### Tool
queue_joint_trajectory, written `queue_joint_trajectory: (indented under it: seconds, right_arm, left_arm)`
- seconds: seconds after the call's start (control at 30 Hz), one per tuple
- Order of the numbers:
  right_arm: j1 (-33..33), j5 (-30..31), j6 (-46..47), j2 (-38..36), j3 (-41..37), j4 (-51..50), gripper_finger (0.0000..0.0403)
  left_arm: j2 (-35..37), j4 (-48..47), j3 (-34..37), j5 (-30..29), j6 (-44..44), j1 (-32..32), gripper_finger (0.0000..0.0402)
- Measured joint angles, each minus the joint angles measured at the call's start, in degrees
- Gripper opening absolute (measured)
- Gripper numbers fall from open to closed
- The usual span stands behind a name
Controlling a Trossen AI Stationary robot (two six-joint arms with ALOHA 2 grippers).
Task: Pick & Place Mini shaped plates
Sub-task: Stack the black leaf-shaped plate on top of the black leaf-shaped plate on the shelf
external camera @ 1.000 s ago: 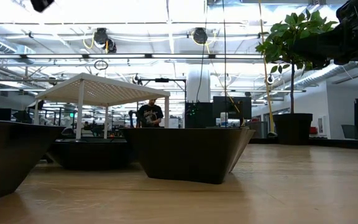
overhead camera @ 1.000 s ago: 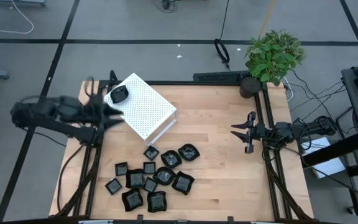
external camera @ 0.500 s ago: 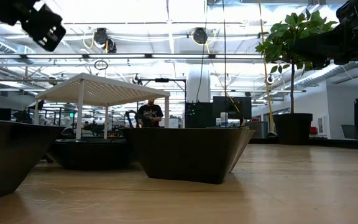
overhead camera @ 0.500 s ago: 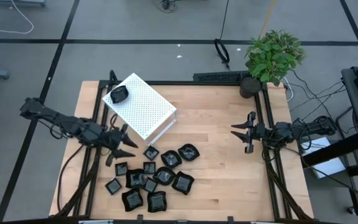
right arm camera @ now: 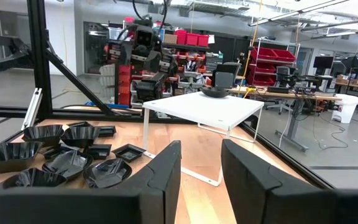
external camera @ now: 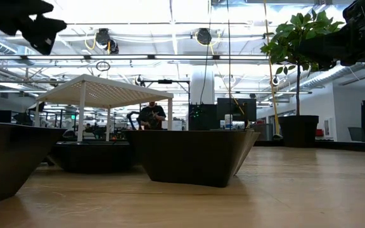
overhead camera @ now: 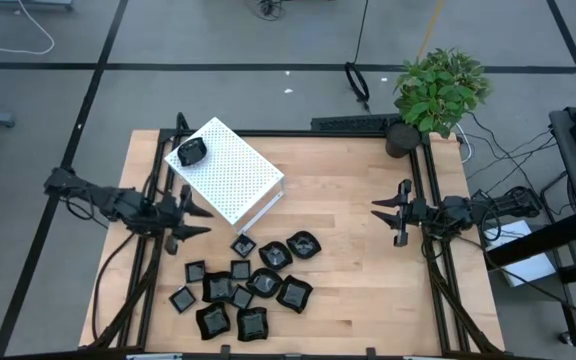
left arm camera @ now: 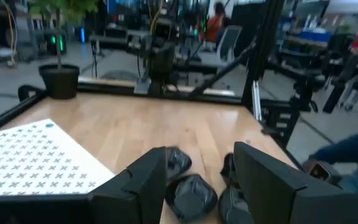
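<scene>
A: What has moved? The left claw (overhead camera: 190, 222) has swung back from the white perforated box (overhead camera: 230, 172) toward the pile, fingers apart, empty.

B: Progress on the pale wooden counter (overhead camera: 348, 240)?

A: One glossy black mini shaped plate (overhead camera: 190, 152) sits on the box behind that claw; the other black mini plates (overhead camera: 248, 288) lie clustered just ahead. The right claw (overhead camera: 396, 215) waits well apart, half-open, empty.

B: So barely begun.

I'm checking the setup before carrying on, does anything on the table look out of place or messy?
One mini plate sits alone on top of the white perforated box, at its far corner. The other mini plates lie in a loose, partly overlapping heap on the table. Nothing looks spilled or broken.
</scene>
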State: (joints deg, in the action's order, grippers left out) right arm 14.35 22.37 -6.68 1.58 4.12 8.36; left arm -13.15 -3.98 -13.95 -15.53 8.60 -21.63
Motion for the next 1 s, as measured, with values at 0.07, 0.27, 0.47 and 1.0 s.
queue_joint_trajectory:
  seconds: [0.07,0.27,0.47,1.0]
  right_arm:
    - [0.0,0.0,0.0,0.0,0.0,0.0,0.0102]
    - [0.0,0.0,0.0,0.0,0.0,0.0,0.0102]
    - [0.0,0.0,0.0,0.0,0.0,0.0,0.0102]
    - [0.0,0.0,0.0,0.0,0.0,0.0,0.0102]
  left_arm:
    - [0.4,5.5,3.9,-0.1,0.1,0.0,0.0189]
    - [-0.1,16.1,13.1,-0.6,2.4,0.1,0.0189]
    - [-1.0,19.9,13.1,-0.6,-0.4,0.1,0.0189]
    - [-18.8,24.1,-1.1,-8.4,-2.8,1.2,0.0189]
